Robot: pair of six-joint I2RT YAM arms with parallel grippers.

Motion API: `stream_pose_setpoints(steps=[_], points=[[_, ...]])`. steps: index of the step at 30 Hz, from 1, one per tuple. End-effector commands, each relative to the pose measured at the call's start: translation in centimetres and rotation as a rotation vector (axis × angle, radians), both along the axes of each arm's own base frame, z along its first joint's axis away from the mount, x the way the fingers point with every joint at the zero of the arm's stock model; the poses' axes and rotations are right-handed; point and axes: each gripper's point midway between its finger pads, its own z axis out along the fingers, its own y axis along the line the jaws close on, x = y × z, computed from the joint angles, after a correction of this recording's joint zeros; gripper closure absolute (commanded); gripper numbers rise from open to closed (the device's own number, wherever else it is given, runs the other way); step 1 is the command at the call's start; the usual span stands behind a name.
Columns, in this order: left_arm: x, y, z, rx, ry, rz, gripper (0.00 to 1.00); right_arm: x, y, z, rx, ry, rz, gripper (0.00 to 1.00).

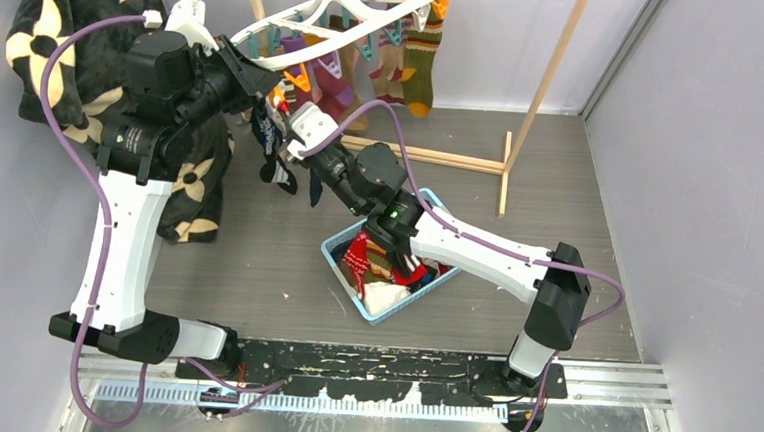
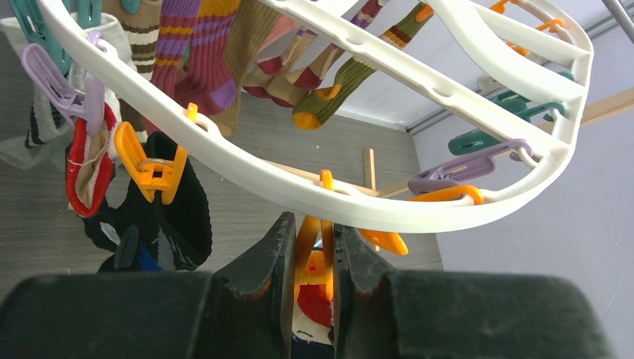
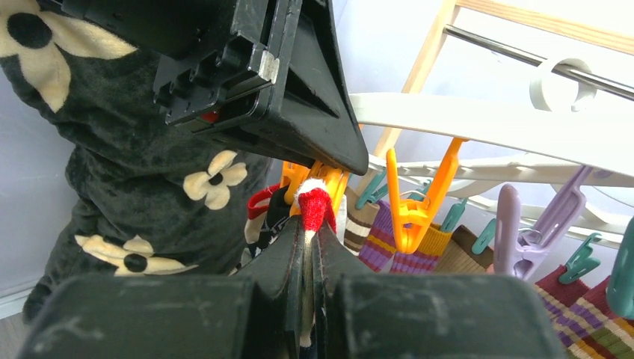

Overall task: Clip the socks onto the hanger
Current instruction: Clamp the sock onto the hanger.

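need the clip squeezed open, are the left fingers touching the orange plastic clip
Touching. Left wrist view shows both black fingers pressed against the orange plastic clip.

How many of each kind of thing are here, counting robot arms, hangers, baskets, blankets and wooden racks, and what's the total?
Robot arms: 2 (left arm, right arm)
Hanger: 1
Basket: 1
Blanket: 1
Wooden rack: 1
Total: 6

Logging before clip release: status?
Left gripper squeezing orange plastic clip under white plastic oval hanger. Right gripper holding red-and-white fabric sock at clip's mouth. Nothing blocking.
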Motion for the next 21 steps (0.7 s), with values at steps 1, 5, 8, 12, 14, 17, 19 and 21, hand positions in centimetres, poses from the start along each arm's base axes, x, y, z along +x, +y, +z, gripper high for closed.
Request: stream_pose_setpoints(steps=[1, 5, 8, 12, 14, 17, 19, 21], points=[[0.6, 1.3, -0.1, 0.028, -0.006, 0.064, 0.97, -0.6, -0.7, 3.9, 0.074, -0.075, -0.011, 0.99], [0.7, 1.3, 0.0, 0.031, -0.007, 0.064, 0.97, -0.4, -0.8, 4.1, 0.076, -0.085, -0.02, 0.99], [0.7, 1.4, 0.1, 0.033, -0.01, 0.066, 0.97, -0.3, -0.9, 4.4, 0.084, -0.091, -0.028, 0.99], [0.7, 1.5, 0.1, 0.038, -0.012, 0.07, 0.97, -0.4, -1.4, 5.3, 0.113, -0.106, -0.04, 0.99], [0.7, 1.5, 0.2, 0.038, -0.015, 0.072, 0.96, -0.4, -1.5, 5.6, 0.119, -0.111, -0.042, 0.99], [0.7, 1.5, 0.2, 0.038, -0.015, 0.073, 0.97, -0.4, -1.6, 5.7, 0.124, -0.113, -0.044, 0.99], [0.7, 1.6, 0.2, 0.038, -0.016, 0.075, 0.96, -0.4, -1.5, 5.6, 0.123, -0.112, -0.043, 0.99], [0.7, 1.7, 0.2, 0.038, -0.018, 0.08, 0.95, -0.4, -1.5, 5.5, 0.12, -0.112, -0.042, 0.99]])
